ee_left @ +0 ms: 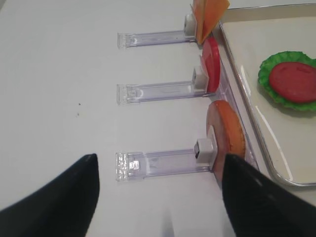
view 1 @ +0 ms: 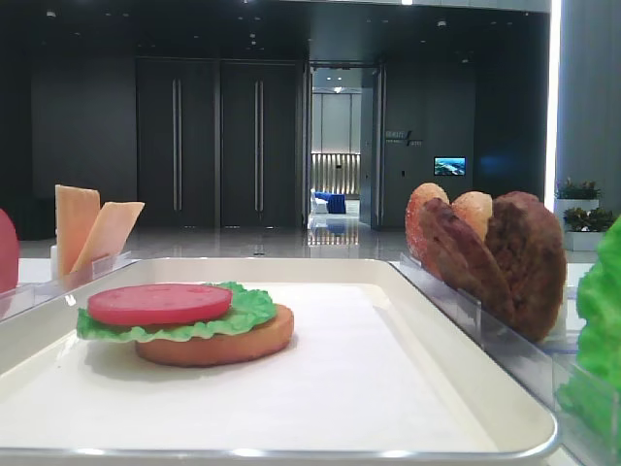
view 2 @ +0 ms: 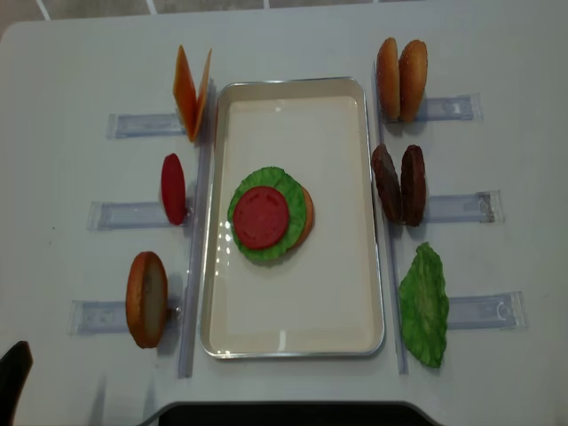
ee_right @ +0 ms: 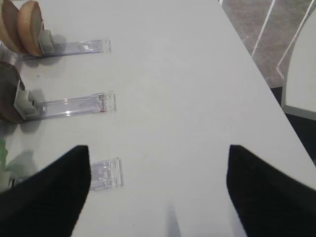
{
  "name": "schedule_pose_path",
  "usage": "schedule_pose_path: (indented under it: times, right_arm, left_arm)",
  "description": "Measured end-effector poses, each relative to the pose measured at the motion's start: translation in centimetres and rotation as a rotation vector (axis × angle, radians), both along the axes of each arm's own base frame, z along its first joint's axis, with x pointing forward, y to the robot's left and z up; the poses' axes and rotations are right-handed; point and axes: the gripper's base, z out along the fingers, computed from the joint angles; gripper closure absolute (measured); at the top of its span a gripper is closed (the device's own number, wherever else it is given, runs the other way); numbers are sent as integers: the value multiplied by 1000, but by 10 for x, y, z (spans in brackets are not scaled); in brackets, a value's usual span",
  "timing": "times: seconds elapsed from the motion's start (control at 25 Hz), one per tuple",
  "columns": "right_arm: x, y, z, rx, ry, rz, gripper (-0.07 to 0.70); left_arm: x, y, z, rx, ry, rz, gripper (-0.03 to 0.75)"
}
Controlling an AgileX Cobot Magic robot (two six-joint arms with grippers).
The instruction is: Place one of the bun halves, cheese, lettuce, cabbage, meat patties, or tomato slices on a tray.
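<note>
The white tray [view 2: 293, 87] holds a stack: bun half [view 2: 307, 224], lettuce [view 2: 282, 181], tomato slice [view 2: 261, 216] on top. Left of the tray, clear holders keep cheese [view 2: 191, 89], another tomato slice [view 2: 173, 188] and a bun half [ee_left: 228, 136] upright. To the right stand two bun halves [view 2: 401, 78], two meat patties [view 2: 399, 184] and a lettuce leaf [view 2: 424, 303]. Cabbage is out of view. My left gripper [ee_left: 160, 158] hangs open over the table just left of the near bun half. My right gripper [ee_right: 159, 147] is open above bare table.
Narrow clear holders [ee_left: 153, 164] lie on the white table [view 2: 71, 53] on both sides of the tray. The right table edge, with the floor beyond it, shows in the right wrist view. A dark strip [view 2: 284, 414] runs along the near edge.
</note>
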Motion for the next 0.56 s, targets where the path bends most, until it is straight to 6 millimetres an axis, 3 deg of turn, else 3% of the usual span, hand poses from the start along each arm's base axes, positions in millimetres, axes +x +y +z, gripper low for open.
schedule_pose_path:
  times: [0.56]
  right_arm:
    - [0, 0, 0, 0, -1, 0, 93]
  left_arm:
    - [0, 0, 0, 2, 1, -2, 125]
